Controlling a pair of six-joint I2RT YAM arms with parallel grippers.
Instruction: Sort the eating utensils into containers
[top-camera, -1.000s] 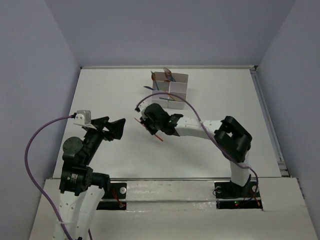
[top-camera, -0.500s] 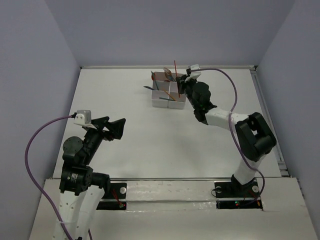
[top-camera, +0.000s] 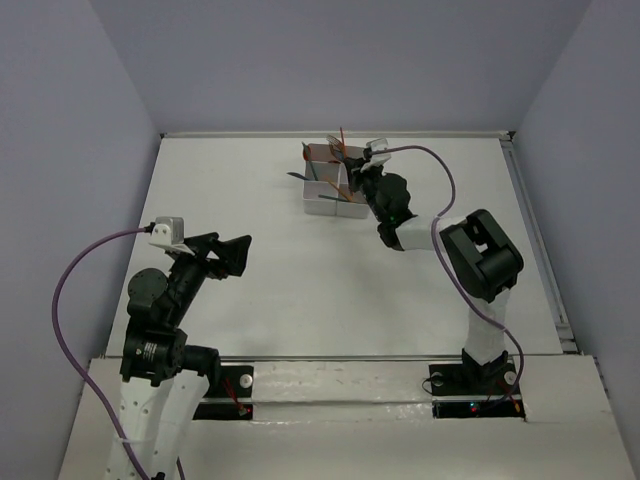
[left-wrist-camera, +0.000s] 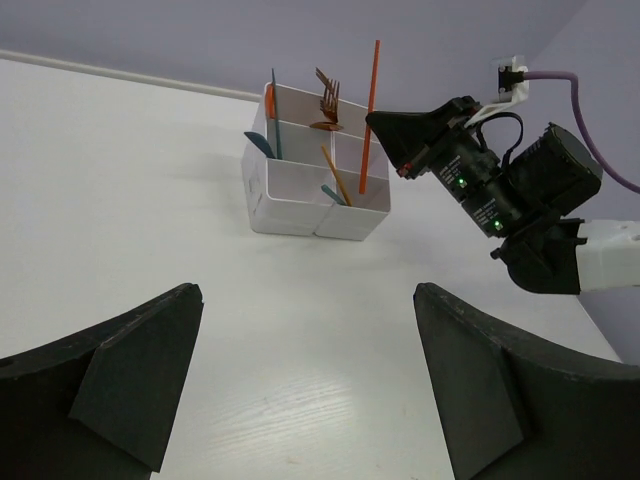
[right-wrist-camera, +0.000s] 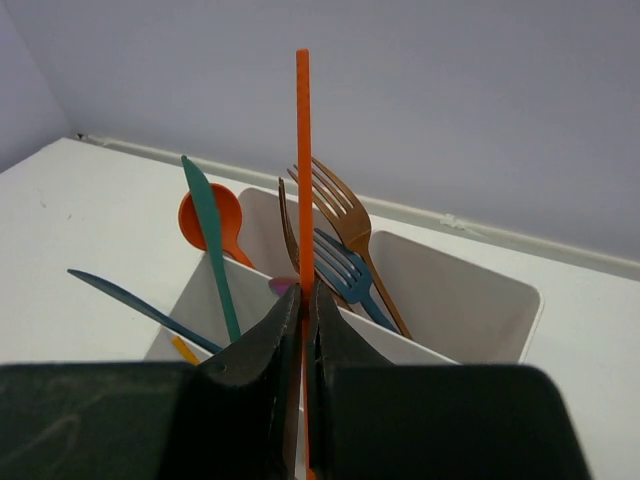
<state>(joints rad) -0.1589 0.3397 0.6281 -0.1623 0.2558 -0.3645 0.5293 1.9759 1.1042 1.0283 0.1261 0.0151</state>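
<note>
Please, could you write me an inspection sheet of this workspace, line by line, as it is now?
Surface: white table, no loose utensil seen on it.
Job's things: white four-compartment box holds orange spoon, teal knife, brown fork, teal fork; orange stick upright, lower end in the box.
Clutter: nothing seen.
Grippers: right gripper shut on the orange stick; left gripper open, empty, away from the box.
Cables: left purple cable loops out from the left wrist; right purple cable runs from the right wrist.
Surroundings: plain grey-violet walls.
</note>
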